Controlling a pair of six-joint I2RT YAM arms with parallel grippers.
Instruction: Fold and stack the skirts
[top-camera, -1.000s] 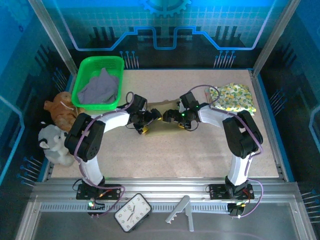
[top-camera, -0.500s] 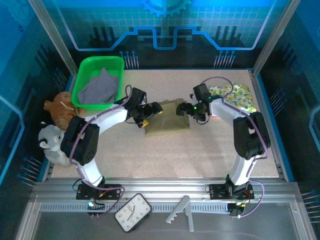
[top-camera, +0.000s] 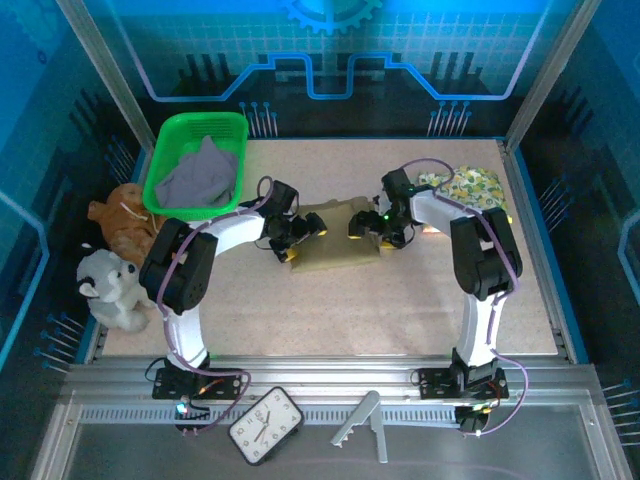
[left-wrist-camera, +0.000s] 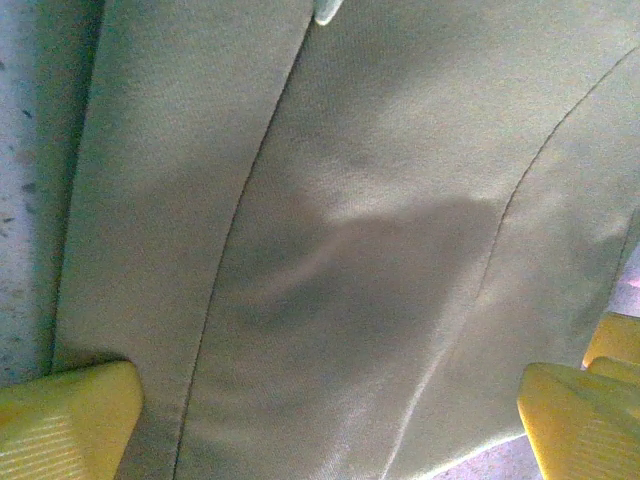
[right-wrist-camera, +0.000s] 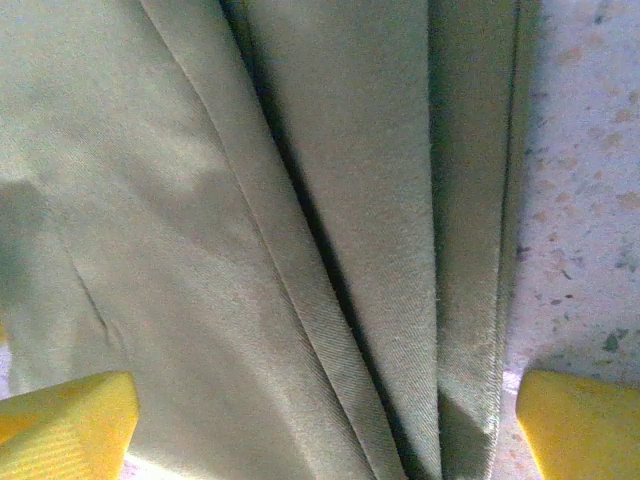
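- The olive skirt lies folded on the counter, a little behind its middle, between the two arms.
- The left gripper hangs over the skirt's left end with its jaws spread. In the left wrist view its yellow fingertips sit wide apart with only flat cloth between them, pinching nothing.
- The right gripper is over the skirt's right end, also spread. In the right wrist view one fingertip is over the cloth and the other is over bare speckled counter, just past the stacked fold edges.
- Both arms reach in over the skirt and cover both ends from above, but leave most of its rear edge in view.
- A green basket stands at the rear left corner with the grey-lavender skirt crumpled inside.
- The floral skirt lies at the rear right, partly hidden by the right arm.
- A brown plush toy and a white plush toy sit off the counter's left edge.
- A clock and a grey stand lie on the near rail.
- Whether either fingertip touches the cloth cannot be told.
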